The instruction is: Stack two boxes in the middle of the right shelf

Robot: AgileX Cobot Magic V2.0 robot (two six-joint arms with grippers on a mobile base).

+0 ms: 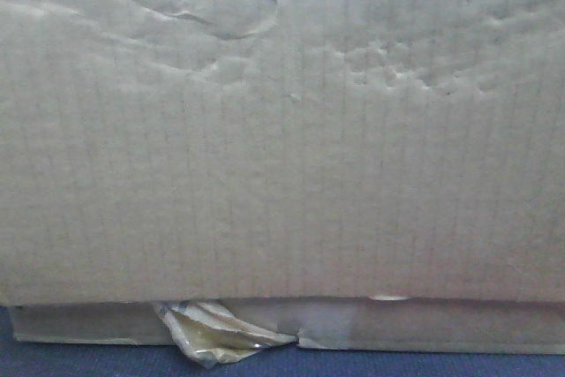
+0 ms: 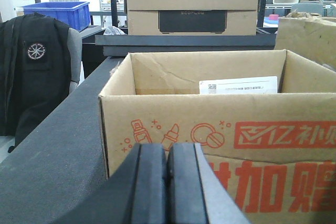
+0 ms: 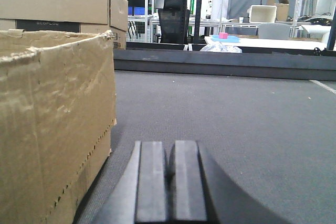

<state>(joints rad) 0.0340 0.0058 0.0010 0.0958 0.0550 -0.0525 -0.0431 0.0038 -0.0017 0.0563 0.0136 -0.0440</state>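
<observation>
A plain brown cardboard box [image 1: 282, 130] with a wrinkly face fills the front view; a tuft of yellowish tape [image 1: 216, 335] hangs at its lower edge. In the right wrist view a worn plain brown box [image 3: 52, 119] stands just left of my right gripper [image 3: 169, 153], which is shut on nothing above grey carpet. My left gripper [image 2: 167, 153] is shut and empty too, close in front of an open box with red print [image 2: 220, 129]. Another plain brown box [image 2: 310, 38] shows at the far right. The shelf is behind the open box.
A sealed box with a black label [image 2: 192, 3] stands behind the open one. A blue bin [image 2: 55, 11] and a black jacket on a chair [image 2: 34, 72] are at left. The grey carpeted surface [image 3: 236, 114] stretches right of the worn box.
</observation>
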